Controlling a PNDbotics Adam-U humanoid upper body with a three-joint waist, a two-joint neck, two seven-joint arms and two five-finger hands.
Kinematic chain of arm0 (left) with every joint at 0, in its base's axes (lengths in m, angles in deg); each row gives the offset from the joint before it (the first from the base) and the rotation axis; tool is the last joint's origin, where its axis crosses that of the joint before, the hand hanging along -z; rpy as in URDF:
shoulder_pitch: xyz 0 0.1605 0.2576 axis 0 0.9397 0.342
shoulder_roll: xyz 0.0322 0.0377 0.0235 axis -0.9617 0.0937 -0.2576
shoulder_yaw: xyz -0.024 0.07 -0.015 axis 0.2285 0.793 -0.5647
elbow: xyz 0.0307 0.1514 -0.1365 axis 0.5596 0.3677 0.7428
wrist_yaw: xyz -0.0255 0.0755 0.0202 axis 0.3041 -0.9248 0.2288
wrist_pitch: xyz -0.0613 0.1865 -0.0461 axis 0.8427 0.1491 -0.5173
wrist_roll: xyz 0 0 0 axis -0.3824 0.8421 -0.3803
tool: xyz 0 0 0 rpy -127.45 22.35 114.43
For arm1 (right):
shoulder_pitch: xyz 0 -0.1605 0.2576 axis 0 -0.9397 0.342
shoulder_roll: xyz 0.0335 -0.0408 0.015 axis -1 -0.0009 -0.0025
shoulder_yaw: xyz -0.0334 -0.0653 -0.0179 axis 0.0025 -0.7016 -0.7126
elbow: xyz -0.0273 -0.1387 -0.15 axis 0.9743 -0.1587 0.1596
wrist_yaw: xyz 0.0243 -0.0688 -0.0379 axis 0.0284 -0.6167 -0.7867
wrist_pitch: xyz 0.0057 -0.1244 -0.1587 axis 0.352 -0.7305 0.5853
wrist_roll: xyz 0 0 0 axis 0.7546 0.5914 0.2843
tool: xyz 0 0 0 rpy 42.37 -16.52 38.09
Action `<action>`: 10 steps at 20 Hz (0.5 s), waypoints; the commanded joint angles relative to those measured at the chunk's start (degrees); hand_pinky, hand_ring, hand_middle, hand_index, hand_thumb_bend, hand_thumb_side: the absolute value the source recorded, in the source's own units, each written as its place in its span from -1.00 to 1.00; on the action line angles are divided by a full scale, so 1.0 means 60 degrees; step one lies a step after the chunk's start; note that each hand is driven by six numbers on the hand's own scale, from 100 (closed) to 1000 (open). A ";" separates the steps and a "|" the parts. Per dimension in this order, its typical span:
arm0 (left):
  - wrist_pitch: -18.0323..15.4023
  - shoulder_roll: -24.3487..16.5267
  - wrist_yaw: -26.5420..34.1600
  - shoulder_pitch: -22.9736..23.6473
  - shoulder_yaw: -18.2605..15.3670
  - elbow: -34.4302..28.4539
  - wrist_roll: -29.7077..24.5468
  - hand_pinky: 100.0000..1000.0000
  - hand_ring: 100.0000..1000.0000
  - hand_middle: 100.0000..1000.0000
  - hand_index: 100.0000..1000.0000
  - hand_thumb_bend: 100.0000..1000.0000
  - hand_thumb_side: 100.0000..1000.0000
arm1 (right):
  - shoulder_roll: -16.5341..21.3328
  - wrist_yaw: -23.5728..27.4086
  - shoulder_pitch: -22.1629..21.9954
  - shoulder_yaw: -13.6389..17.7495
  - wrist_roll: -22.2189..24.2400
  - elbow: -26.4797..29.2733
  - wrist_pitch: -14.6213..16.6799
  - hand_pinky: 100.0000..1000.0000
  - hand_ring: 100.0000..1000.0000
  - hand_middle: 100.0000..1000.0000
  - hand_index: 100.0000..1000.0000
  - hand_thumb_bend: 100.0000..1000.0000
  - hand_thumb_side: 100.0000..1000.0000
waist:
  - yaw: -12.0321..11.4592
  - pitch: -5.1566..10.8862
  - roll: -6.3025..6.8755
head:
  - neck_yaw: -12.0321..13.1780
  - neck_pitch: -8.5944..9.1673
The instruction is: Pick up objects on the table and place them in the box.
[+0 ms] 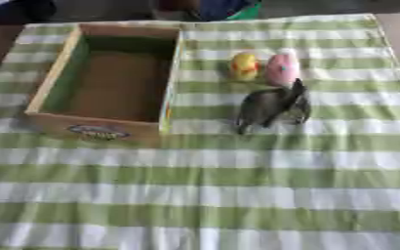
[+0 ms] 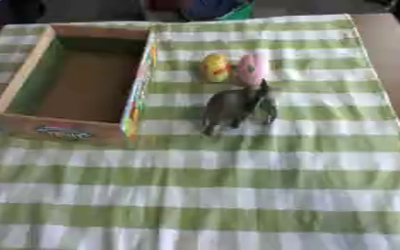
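An open cardboard box (image 1: 43,93) with a bare brown floor stands at the back left of the green-and-white checked cloth. To its right lie a small yellow rounded object (image 1: 244,66) and a pink rounded object (image 1: 282,69), side by side and nearly touching. Just in front of them lies a dark grey, elongated object (image 1: 270,106), slanting from the pink one down toward the left; I cannot make out what it is. Nothing lies inside the box. Neither of my hands shows in either view.
The checked cloth (image 1: 203,195) covers the table to the near edge. Bare brown table (image 2: 391,58) shows along the right side. Dark and blue shapes (image 1: 225,7) stand beyond the far edge.
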State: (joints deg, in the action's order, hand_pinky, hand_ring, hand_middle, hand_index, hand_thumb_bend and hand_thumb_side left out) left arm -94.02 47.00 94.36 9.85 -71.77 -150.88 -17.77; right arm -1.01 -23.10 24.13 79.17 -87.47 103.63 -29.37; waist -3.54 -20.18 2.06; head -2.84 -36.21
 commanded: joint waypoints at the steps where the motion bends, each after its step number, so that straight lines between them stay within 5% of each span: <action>1: -0.0005 -0.0129 -0.0031 -0.0053 -0.0097 -0.0207 -0.0011 0.11 0.41 0.33 0.50 -1.00 1.00 | 0.0240 -0.0090 0.0144 0.0154 -0.0027 0.0079 0.0053 0.62 0.52 -0.22 0.74 -0.71 0.74 | -0.0009 0.0175 -0.0024 | -0.0046 0.0007; 6: 0.0015 -0.0167 -0.0019 -0.0057 -0.0096 -0.0207 0.0009 0.11 0.41 0.33 0.50 -1.00 1.00 | 0.0649 -0.1105 0.0590 0.0213 0.0378 -0.0039 0.0401 0.57 0.58 -0.15 0.77 -0.12 1.00 | -0.0018 0.0247 -0.0067 | -0.0137 -0.0199; 10: 0.0039 -0.0201 -0.0019 -0.0033 -0.0070 -0.0207 -0.0001 0.11 0.41 0.33 0.50 -1.00 1.00 | 0.1267 -0.2699 0.1425 -0.0035 0.1229 -0.0559 0.0946 0.53 0.61 -0.09 0.77 0.02 1.00 | -0.0029 0.0314 -0.0097 | -0.0194 -0.0543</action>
State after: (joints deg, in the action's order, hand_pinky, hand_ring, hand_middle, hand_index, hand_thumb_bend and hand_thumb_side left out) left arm -93.93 47.00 94.36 9.84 -71.78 -150.88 -17.75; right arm 3.51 -36.40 31.76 78.84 -81.56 100.88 -24.61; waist -3.62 -19.45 1.59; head -3.75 -38.64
